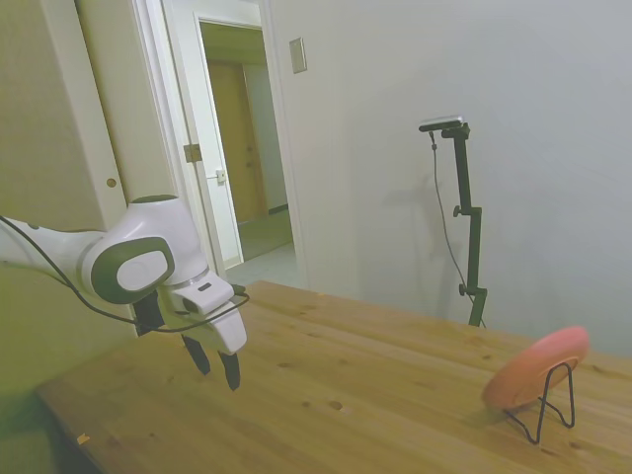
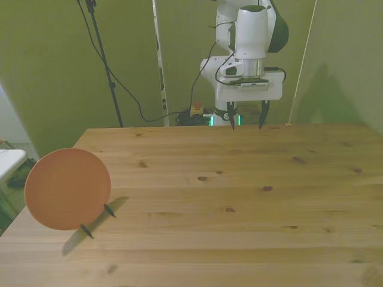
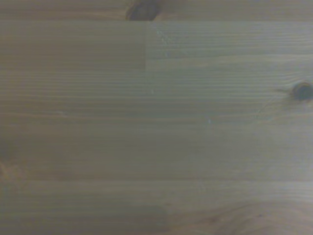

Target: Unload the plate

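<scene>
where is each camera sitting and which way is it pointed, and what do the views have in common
Side view: stands off one side of the table, looking across it; shows the arm, the open gripper above the wood, and the plate leaning on its wire stand.
Front view: across the table, facing the robot; shows the gripper and, at the front view's left, the plate.
Wrist view: looks down at bare table wood; no robot parts show.
Side and front views share the plate, stand and gripper.
</scene>
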